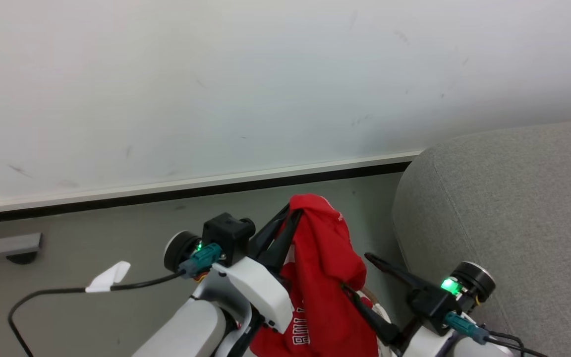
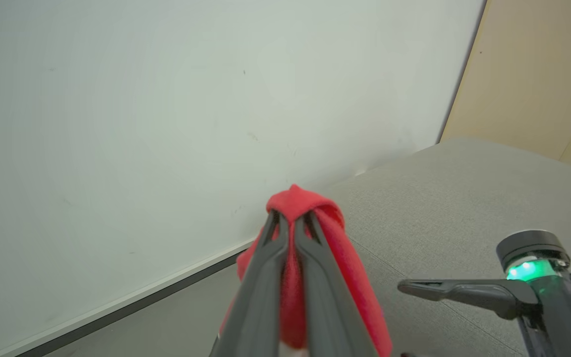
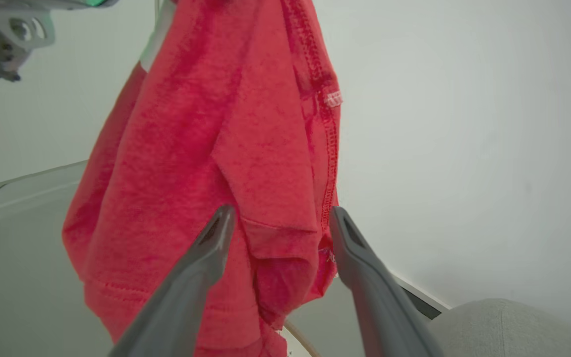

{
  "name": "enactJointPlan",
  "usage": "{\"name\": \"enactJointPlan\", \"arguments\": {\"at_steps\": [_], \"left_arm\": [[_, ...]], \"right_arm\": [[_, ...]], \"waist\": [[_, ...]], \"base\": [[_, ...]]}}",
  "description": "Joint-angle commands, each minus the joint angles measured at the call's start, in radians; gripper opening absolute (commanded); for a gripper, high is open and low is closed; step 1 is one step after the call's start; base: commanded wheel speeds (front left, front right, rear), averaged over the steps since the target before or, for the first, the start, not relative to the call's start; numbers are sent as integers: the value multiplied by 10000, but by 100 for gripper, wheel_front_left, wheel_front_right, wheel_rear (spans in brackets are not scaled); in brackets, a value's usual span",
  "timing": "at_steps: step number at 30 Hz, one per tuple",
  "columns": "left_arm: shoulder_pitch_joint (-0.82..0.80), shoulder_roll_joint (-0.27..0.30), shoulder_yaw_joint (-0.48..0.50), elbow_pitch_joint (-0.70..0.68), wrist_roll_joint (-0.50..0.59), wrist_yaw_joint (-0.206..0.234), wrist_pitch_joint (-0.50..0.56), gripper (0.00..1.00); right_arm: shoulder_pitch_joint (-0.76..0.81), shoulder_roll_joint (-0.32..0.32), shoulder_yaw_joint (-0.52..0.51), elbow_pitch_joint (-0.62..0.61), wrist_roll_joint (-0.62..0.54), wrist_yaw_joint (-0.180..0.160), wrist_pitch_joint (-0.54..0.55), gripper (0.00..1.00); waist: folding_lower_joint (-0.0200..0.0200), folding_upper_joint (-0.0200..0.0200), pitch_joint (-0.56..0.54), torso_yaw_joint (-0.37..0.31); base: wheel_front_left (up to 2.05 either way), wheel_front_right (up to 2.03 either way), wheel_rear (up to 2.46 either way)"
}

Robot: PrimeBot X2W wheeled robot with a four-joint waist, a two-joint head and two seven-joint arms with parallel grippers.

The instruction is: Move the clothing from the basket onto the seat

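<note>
While your left gripper (image 1: 290,214) rises at the middle of the head view, you can see its two fingers pressed together on the top fold of a red shirt (image 1: 322,277). The shirt hangs from that pinch in loose folds, with white lettering near its lower edge. The left wrist view gives you the same grip close up: the fingers (image 2: 263,277) meet with red cloth squeezed between them, and a bunch of it pokes out past the tips.

Your right gripper (image 1: 356,271) sits lower and to the right, its fingers spread wide and pointing toward the hanging cloth. In the right wrist view those fingers (image 3: 201,263) stand apart on either side of a hemmed fold of the shirt. You cannot tell from it whether either tip touches the cloth, and nothing is clamped between them.

The shirt is up in the air above the grey floor (image 1: 92,248), with the white wall (image 1: 265,74) behind it. The seat (image 1: 503,198) is just to the right of the right gripper, its rounded grey edge near the shirt but apart from it.

Between the shirt and the right gripper's lower finger you can make out a sliver of pale curve with a brown edge. It looks like the basket (image 1: 377,307), though too little shows to be sure. A black cable (image 1: 67,290) with a white tag hangs from the left gripper above the floor at the left.
</note>
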Motion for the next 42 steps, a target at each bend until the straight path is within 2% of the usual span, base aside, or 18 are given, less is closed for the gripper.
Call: {"name": "enactJointPlan", "arguments": {"at_steps": [1, 6, 13, 14, 15, 16, 22, 31, 32, 33, 34, 35, 36, 42], "left_arm": [[-136, -33, -49, 21, -64, -55, -1, 0], [-219, -136, -219, 109, -60, -122, 47, 0], [-282, -280, -447, 280, -100, -218, 111, 0], [-300, -301, -462, 299, -108, -236, 110, 0], [-317, -333, -481, 318, -116, -248, 107, 0], [-329, -359, -505, 339, -127, -253, 102, 0], [-352, -353, -537, 472, -135, -242, 47, 0], [-292, -195, -499, 644, -150, -103, -27, 0], [-298, -189, -501, 661, -132, -80, -43, 7], [-307, -186, -504, 675, -115, -62, -58, 33], [-312, -181, -504, 692, -97, -61, -60, 45], [-310, -174, -512, 713, -76, -42, -92, 85], [-293, -178, -519, 744, -77, -19, -78, 100], [-315, -212, -556, 822, -115, 71, -16, 100]], "right_arm": [[-424, 171, 376, 375, 71, -21, 8, 100], [-1449, 795, 1230, 1659, 104, -21, 8, 100], [-2134, 1791, 1374, 3331, -389, -21, 8, 100], [-2177, 1895, 1404, 3517, -287, -21, 8, 51], [-2260, 1964, 1415, 3656, -226, -21, 8, 19], [-2298, 2032, 1462, 3786, -149, -21, 8, 0], [-2367, 2203, 1350, 3900, 252, -21, 8, 0], [-2288, 2022, 890, 3585, 352, -21, 7, 0], [-2269, 2004, 863, 3549, 350, -21, 7, 0], [-2255, 1985, 842, 3518, 353, -21, 7, 0], [-2243, 1970, 809, 3489, 356, -21, 7, 0], [-2232, 1960, 781, 3468, 360, -21, 7, 0], [-2219, 1948, 755, 3449, 357, -21, 7, 0], [-2123, 1912, 680, 3396, 321, -21, 7, 0]], "waist": [[0, -1, -20, 21], [0, -1, -49, 12], [0, -1, -83, 41], [0, -1, -91, 51], [0, -1, -97, 59], [0, -1, -103, 68], [0, -1, -122, 87], [0, -1, -31, 49], [0, -1, -18, 47], [0, -1, -6, 45], [0, -1, 4, 44], [0, -1, 10, 43], [0, -1, 15, 43], [0, -1, 8, 77]], "base": [[0, 0, 0], [0, 0, 0], [0, 0, 0], [0, 0, 0], [0, 0, 0], [0, 0, 0], [0, 0, 0], [0, 0, 0], [0, 0, 0], [0, 0, 0], [0, 0, 0], [0, 0, 0], [0, 0, 0], [0, 0, 0]]}}
